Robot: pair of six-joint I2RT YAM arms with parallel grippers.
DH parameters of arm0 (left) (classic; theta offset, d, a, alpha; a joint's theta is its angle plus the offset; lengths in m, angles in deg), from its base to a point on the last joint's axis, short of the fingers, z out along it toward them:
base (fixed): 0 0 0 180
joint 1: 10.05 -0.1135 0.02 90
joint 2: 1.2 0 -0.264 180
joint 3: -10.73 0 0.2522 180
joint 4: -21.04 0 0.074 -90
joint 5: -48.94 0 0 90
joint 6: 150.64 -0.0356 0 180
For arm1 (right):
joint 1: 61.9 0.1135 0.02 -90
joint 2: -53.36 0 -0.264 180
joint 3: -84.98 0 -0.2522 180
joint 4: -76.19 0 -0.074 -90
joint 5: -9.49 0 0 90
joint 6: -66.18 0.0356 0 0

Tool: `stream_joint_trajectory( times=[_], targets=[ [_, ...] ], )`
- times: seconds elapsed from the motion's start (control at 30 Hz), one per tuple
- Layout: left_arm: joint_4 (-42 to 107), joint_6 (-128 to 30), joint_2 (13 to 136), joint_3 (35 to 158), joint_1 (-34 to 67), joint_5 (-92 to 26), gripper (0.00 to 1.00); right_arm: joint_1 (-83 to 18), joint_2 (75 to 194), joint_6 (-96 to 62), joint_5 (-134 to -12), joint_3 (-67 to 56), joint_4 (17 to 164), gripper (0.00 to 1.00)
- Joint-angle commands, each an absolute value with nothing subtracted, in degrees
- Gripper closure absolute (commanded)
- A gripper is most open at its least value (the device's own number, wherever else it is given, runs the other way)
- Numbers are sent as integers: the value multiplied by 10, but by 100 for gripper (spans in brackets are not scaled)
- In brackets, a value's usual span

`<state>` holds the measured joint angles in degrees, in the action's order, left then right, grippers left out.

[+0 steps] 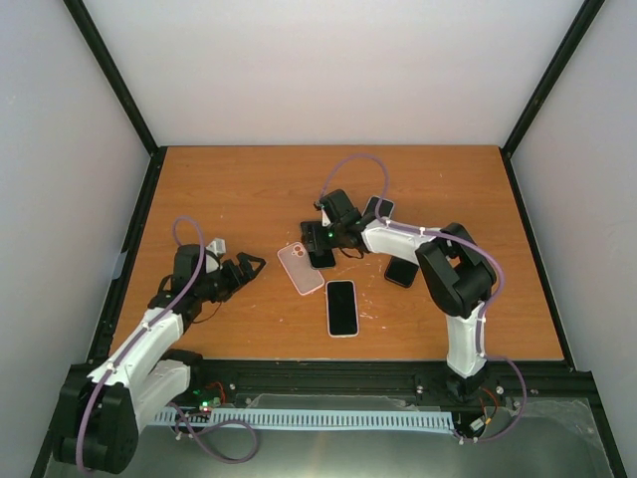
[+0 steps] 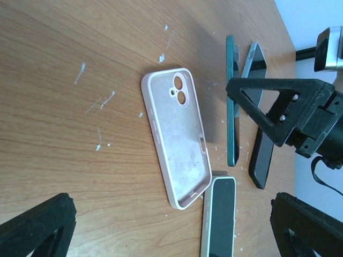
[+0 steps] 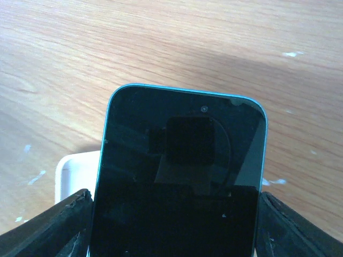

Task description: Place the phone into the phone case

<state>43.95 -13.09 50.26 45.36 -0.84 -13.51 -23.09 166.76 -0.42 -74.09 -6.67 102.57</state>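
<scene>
The pink phone case [image 1: 300,268] lies open side up on the wooden table [image 1: 249,189], and in the left wrist view the phone case [image 2: 177,134] is empty. My right gripper [image 1: 322,239] is just right of the case, shut on a dark phone with a teal rim [image 1: 320,253]. In the right wrist view the phone [image 3: 182,155] fills the space between the fingers [image 3: 59,222], which press on its two long edges. The same phone [image 2: 231,107] appears edge-on beyond the case. My left gripper [image 1: 247,269] is open to the left of the case, holding nothing.
A white-rimmed phone [image 1: 341,307] lies face up just below and right of the case. A dark phone [image 1: 401,271] lies under the right forearm, and another device [image 1: 379,207] lies behind the right gripper. A pale corner [image 3: 75,171] shows beneath the held phone.
</scene>
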Motion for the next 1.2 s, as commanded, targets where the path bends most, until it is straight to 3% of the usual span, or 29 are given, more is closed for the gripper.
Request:
stream_joint_trajectory(
  times=[0.0,0.43,1.17],
  targets=[
    [411,-120,509,464,-14,-103,1,-229,1646,-24,-649,-79,961,50],
    [412,-104,519,463,-15,-104,2,-192,1685,-31,-546,-90,905,50],
    [435,-126,512,469,-16,-120,2,-178,1699,-51,-612,-101,949,45]
  ],
)
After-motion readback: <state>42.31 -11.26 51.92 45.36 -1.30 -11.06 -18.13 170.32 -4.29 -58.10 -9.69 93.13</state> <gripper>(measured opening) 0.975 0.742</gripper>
